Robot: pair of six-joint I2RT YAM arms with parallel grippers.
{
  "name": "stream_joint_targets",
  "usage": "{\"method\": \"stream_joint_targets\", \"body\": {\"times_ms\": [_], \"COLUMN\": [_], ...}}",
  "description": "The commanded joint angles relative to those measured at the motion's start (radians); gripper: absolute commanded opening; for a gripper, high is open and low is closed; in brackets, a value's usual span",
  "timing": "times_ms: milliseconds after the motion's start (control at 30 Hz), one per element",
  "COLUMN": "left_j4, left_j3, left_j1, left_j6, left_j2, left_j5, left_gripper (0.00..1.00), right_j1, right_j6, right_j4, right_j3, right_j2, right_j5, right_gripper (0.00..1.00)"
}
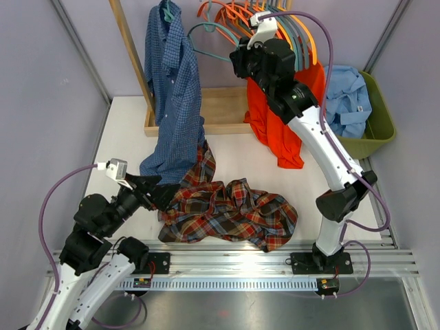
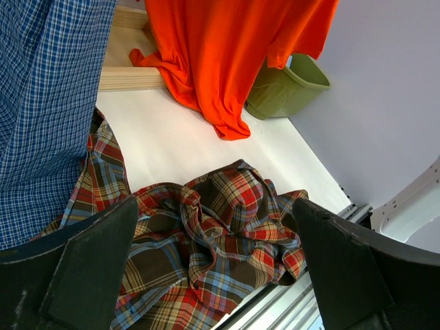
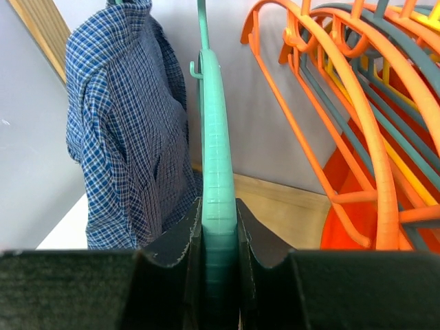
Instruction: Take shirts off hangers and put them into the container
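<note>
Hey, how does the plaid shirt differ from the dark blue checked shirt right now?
The plaid shirt lies crumpled on the table; the dark blue checked shirt hangs upright, its hem reaching the table. The plaid shirt has large red, brown and green checks; the dark blue checked shirt has a fine blue-and-white check. Both are outside the green basket.

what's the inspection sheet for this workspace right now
surface: white table, shirts lying on it
job's things: red-brown-green plaid shirt crumpled on table; dark blue small-check shirt hanging, hem on table; plain orange-red shirt hanging; light blue shirt in olive-green plastic basket; orange, teal and yellow plastic hangers bunched above
clutter: nothing seen
grippers: left gripper open over plaid shirt; right gripper shut on teal plastic hanger
cables: purple cables looping along both arms
surroundings: light wooden base frame, pale walls
</note>
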Motion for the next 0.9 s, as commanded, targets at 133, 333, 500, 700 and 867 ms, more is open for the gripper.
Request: {"method": "stream_joint_targets", "body": {"times_ms": [133, 333, 500, 700, 867], "left_j4": [0.0, 0.024, 0.047, 0.027, 0.015], "left_j3": [0.015, 0.003, -0.002, 0.006, 0.026], "left_j1": [0.002, 0.002, 0.002, 0.002, 0.002], "left_j6": [0.006, -0.003, -0.012, -0.009, -0.004], "left_j2": [-0.027, -0.005, 0.006, -0.001, 0.001], "left_j5": [0.002, 0.019, 0.037, 0.031, 0.026], "left_gripper": [0.99, 0.99, 0.99, 0.99, 0.99], "right_j1": [-0.029, -0.029, -0.03, -0.041, -0.055], "right_j6": [-0.016, -0.04, -0.055, -0.057, -0.033], "right_j4": [0.196, 0.23, 0.217, 0.132, -0.052], "right_j3": [-0.115, -0.184, -0.153, -0.016, 0.248], "right_j2": [-0.123, -0.2, -0.196, -0.11, 0.037], "right_j5": [-0.029, -0.023, -0.018, 0.037, 0.073], "right_gripper": [0.0, 0.0, 0.0, 0.0, 0.0]}}
